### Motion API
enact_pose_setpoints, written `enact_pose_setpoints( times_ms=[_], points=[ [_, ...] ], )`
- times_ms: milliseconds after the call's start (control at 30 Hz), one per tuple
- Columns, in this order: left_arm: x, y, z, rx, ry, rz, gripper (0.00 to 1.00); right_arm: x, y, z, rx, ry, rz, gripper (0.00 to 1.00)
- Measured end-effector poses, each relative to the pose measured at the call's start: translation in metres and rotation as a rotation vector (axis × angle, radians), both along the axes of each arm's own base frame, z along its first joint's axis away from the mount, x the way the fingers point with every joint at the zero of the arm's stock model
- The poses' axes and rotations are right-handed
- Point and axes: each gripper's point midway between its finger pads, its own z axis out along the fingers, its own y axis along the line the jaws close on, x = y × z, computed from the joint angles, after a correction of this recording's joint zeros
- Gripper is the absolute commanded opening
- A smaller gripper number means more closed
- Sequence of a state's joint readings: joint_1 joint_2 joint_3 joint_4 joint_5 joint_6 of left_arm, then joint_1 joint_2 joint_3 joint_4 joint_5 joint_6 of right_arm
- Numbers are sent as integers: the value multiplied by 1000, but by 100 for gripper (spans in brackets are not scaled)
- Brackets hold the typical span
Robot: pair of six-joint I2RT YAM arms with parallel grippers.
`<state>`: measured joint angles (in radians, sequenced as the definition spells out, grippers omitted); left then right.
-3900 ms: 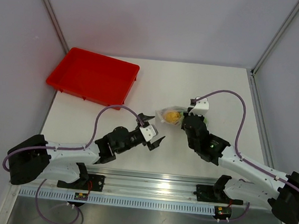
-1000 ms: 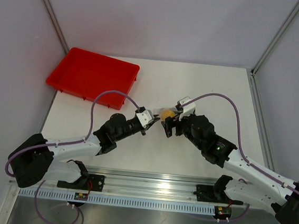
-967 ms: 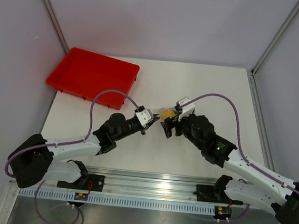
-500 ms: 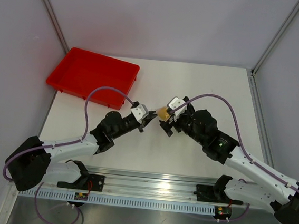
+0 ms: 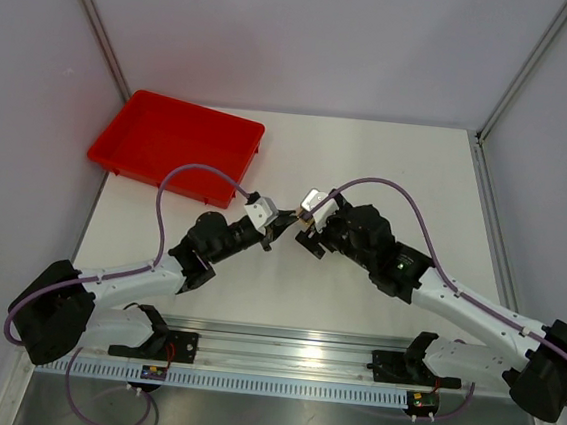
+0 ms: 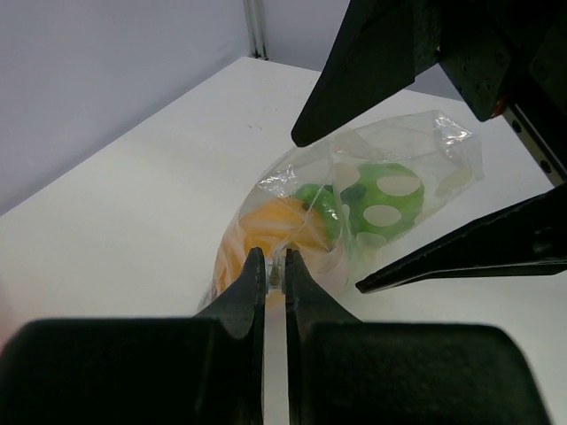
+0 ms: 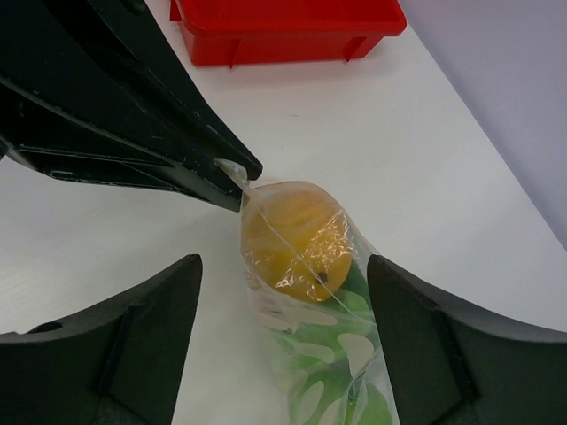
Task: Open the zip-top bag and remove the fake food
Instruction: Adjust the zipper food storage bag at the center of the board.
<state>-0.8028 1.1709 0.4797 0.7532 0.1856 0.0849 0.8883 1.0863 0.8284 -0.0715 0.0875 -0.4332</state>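
Left gripper [image 6: 275,258] pinching crinkly clear zip-top bag [image 6: 430,146] of fake food [image 6: 383,208], right gripper [image 7: 282,266] spread

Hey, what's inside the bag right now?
A round yellow fruit and green pieces with pale spots show through the clear bag. Whatever lies behind or beneath them is covered.

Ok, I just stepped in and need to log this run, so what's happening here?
The left gripper is pinched shut on an edge of the zip-top bag near the middle of the table. The right gripper is open, a finger on either side of the bag. The fake food, a yellow piece and green ones, is inside it. The red tray sits far left, apart.
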Motion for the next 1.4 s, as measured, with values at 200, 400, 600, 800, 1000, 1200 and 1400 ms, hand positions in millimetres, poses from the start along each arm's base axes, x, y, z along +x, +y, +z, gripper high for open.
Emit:
enact_pose_setpoints(
  times_ms=[200,400,600,800,1000,1200,1400],
  points=[
    [-2,-1,0,-3,2,-11,0,6,5,-19,-47,31,-5,76],
    [-3,-2,0,-3,1,-22,0,8,7,-22,-54,33,-4,55],
    [-4,-2,1,-5,-1,-24,0,10,11,-14,-21,18,-8,8],
    [-4,-2,3,-8,-4,-25,0,10,12,-12,3,26,-16,0],
    [-4,-2,3,-9,-5,-25,0,11,11,-10,25,35,-35,0],
    [-6,-4,5,-14,-12,-38,0,8,8,-4,60,39,-46,0],
    [-7,-7,9,-21,-20,-53,0,1,6,4,105,41,-42,0]
  ],
)
